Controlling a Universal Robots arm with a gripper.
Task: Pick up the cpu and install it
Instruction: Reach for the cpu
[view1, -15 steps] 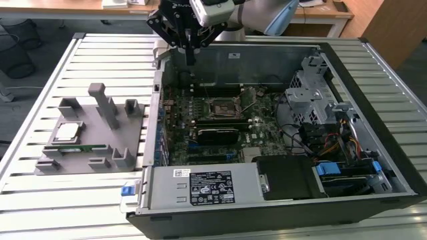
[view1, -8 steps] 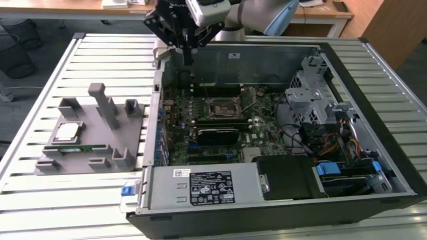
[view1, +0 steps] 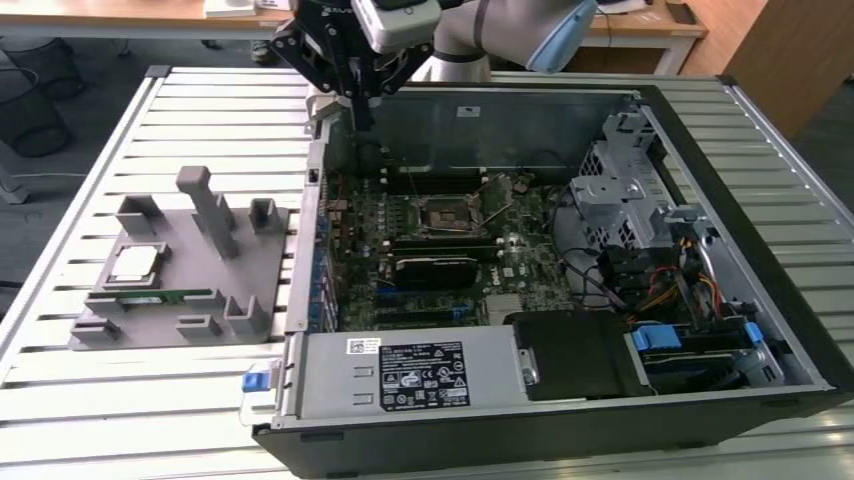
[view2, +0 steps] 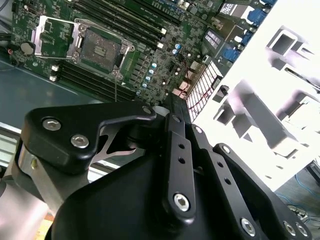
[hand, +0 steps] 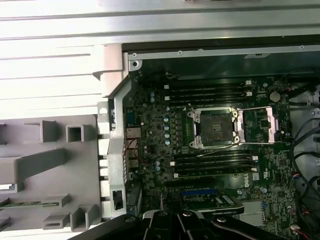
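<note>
Care matters here: our gripper (view1: 360, 118) hangs closed and empty above a corner of the case (view1: 534, 110), well apart from the cpu (view1: 134, 262) lying flat in the grey holder (view1: 147, 333) at the exterior view's left, so we judge a square, edge-only grasp wisest.

Slatted metal table (view1: 94, 400), wooden desk (view1: 120, 20) behind — dark floor (view1: 100, 95), wire bin (view1: 27, 125)
</note>
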